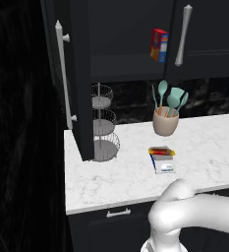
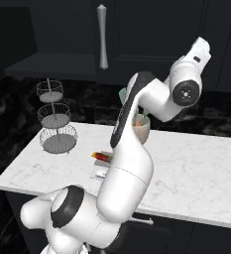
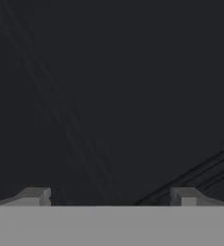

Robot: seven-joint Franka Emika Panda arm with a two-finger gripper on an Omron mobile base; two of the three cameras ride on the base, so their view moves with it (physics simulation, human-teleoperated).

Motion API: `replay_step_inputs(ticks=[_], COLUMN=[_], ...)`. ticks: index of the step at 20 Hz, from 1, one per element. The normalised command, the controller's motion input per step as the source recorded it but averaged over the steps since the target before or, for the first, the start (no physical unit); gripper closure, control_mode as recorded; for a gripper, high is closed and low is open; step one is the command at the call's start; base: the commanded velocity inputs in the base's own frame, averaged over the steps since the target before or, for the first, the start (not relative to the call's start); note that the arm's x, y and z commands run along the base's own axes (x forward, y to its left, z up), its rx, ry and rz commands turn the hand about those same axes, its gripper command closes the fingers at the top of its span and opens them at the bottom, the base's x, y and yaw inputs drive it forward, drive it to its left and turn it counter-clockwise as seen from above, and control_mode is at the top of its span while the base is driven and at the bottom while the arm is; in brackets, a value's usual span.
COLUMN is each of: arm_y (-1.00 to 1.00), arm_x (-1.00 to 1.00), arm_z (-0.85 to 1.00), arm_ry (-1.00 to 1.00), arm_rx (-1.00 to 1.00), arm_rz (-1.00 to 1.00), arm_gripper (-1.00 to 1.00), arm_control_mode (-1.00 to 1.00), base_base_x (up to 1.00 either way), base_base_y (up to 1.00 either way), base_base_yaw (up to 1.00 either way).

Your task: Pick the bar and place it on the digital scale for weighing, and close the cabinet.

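The slim red-and-orange wrapped bar (image 1: 161, 151) lies on the flat grey-topped digital scale (image 1: 163, 163); the open, empty end effector (image 3: 108, 196) faces the closed dark cabinet fronts on the right.

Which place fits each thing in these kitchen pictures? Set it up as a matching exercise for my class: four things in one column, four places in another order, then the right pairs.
Things
1. bar
2. red, blue and yellow box
3. utensil pot
4. wire tier stand

Places
A. on the shelf inside the open cabinet
B. on the digital scale
C. on the counter near the back wall, behind the scale
D. on the counter beside the open cabinet door

Pairs: 1-B, 2-A, 3-C, 4-D
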Motion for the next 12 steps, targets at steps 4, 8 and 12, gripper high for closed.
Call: replay_step_inputs(ticks=[4, 8, 12], arm_y=[0.13, 0.41, 0.09], arm_x=[-0.61, -1.00, -1.00], arm_z=[-0.21, -0.07, 0.20], arm_ry=[-0.13, -0.35, -0.30], arm_rx=[0.00, -0.02, -0.07], arm_rz=[-0.13, -0.01, 0.15], arm_gripper=[-1.00, -1.00, -1.00], arm_control_mode=[-1.00, -1.00, -1.00], base_base_x=[0.00, 0.00, 0.00], base_base_y=[0.00, 0.00, 0.00], base_base_yaw=[0.00, 0.00, 0.00])
